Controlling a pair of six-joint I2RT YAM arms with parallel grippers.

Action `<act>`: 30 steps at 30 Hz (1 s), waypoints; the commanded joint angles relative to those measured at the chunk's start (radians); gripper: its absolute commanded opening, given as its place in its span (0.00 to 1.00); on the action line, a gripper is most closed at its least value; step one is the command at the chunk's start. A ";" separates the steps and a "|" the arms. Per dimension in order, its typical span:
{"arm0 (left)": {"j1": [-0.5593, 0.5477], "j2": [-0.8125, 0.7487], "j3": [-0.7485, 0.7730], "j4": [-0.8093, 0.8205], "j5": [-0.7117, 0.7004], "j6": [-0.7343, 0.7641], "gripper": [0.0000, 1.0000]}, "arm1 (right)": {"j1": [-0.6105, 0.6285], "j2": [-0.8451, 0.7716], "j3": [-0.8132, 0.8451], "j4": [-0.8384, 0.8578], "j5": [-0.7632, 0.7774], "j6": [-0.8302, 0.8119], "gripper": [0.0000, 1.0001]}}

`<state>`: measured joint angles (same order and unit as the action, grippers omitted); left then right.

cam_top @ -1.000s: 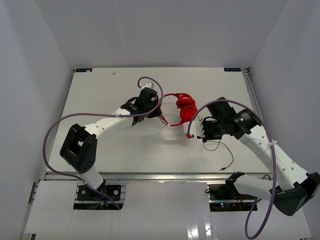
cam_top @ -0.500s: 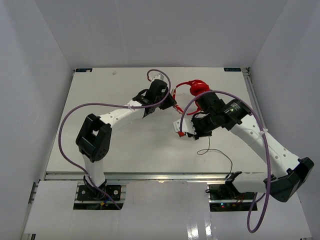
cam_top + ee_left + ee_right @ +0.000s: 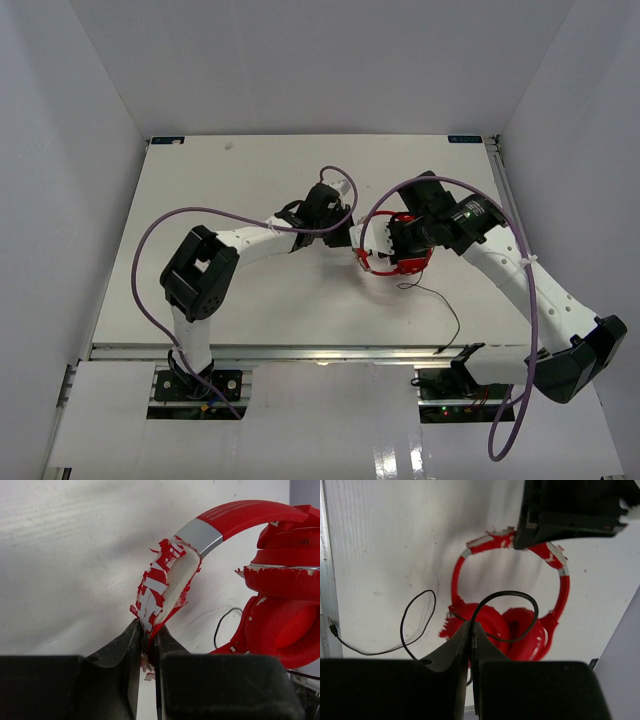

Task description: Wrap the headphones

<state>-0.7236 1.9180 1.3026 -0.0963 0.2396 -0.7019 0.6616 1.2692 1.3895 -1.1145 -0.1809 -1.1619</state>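
Red over-ear headphones (image 3: 280, 610): our left gripper (image 3: 148, 645) clamps the flaking headband (image 3: 165, 590) as anchor; right gripper (image 3: 470, 635) pinches the black cable (image 3: 505, 592) to wind.

No legible txt; faint print on headphones (image 3: 240, 515) unreadable.

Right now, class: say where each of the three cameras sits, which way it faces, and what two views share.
Top external: above and behind the bases, looking down on the table, both arms in view.
Left wrist: behind the left gripper, facing the pinched headband.
Right wrist: above the right gripper, looking down at the cable.
Shared: all three show the headphones.
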 commanded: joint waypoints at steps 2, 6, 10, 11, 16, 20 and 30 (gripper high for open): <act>-0.006 -0.183 -0.111 0.076 0.121 0.165 0.00 | -0.084 -0.027 0.032 0.019 -0.048 -0.025 0.08; -0.007 -0.237 -0.158 0.042 0.126 0.274 0.00 | -0.118 -0.020 0.031 -0.015 -0.124 -0.037 0.08; -0.005 -0.268 -0.167 0.000 0.127 0.367 0.00 | -0.123 -0.008 0.018 -0.065 -0.160 -0.060 0.08; -0.005 -0.274 -0.167 -0.018 0.114 0.393 0.00 | -0.124 -0.008 0.015 -0.080 -0.164 -0.069 0.08; -0.007 -0.301 -0.162 -0.097 0.080 0.496 0.00 | -0.126 -0.004 0.008 -0.126 -0.158 -0.094 0.08; -0.005 -0.327 -0.173 -0.118 0.084 0.540 0.00 | -0.138 0.002 0.011 -0.122 -0.121 -0.094 0.08; -0.004 -0.477 -0.286 -0.059 0.208 0.543 0.00 | -0.234 -0.002 -0.073 0.066 -0.120 0.000 0.08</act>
<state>-0.7269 1.5752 1.0393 -0.2325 0.3183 -0.1392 0.4618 1.2690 1.3508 -1.1567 -0.2895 -1.2286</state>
